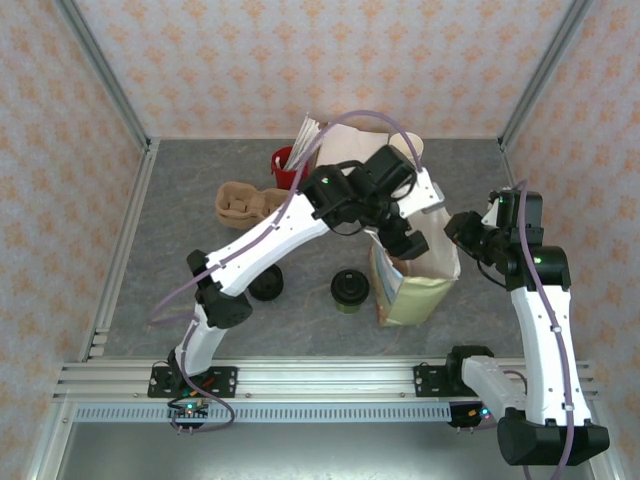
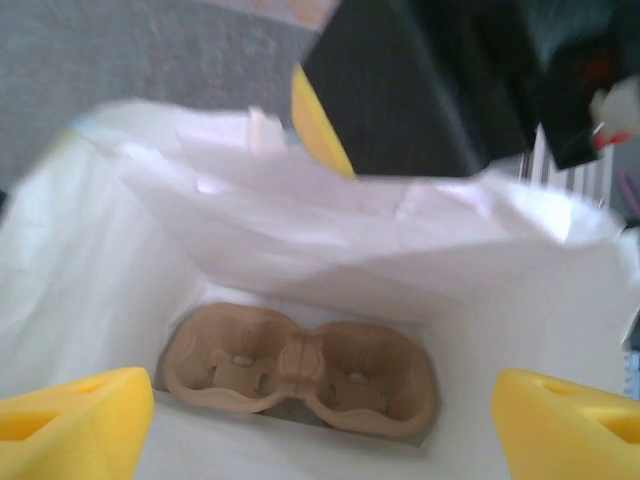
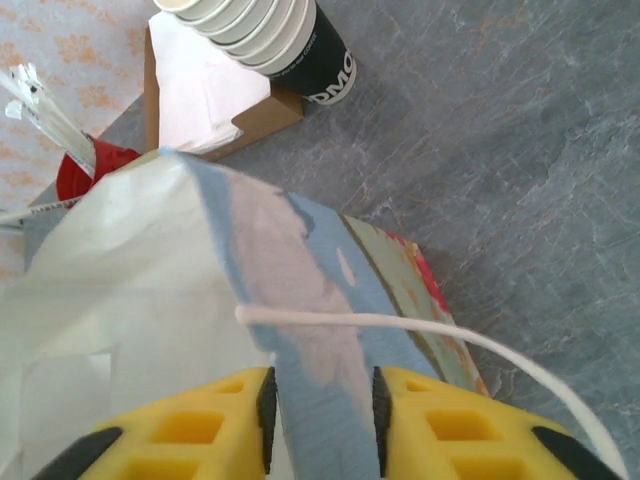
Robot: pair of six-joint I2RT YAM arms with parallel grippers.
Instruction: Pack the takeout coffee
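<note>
The takeout coffee (image 1: 348, 290), a small cup with a black lid and greenish sides, stands on the table just left of the paper bag (image 1: 420, 290). My left gripper (image 1: 405, 238) hangs over the bag's mouth. In the left wrist view it (image 2: 322, 400) is open above the white interior (image 2: 300, 230), and a brown cup carrier (image 2: 300, 370) lies on the bag's bottom. My right gripper (image 1: 462, 232) is at the bag's right rim. Its yellow fingers (image 3: 460, 430) stand apart on either side of the bag's edge (image 3: 130, 260), under the white handle cord (image 3: 400, 325).
A low black round item (image 1: 266, 287) lies left of the coffee. Another brown carrier (image 1: 245, 203) and a red holder with straws (image 1: 285, 165) sit further back. A stack of cream cups (image 3: 250, 30) and a box of napkins (image 3: 200, 90) stand behind the bag.
</note>
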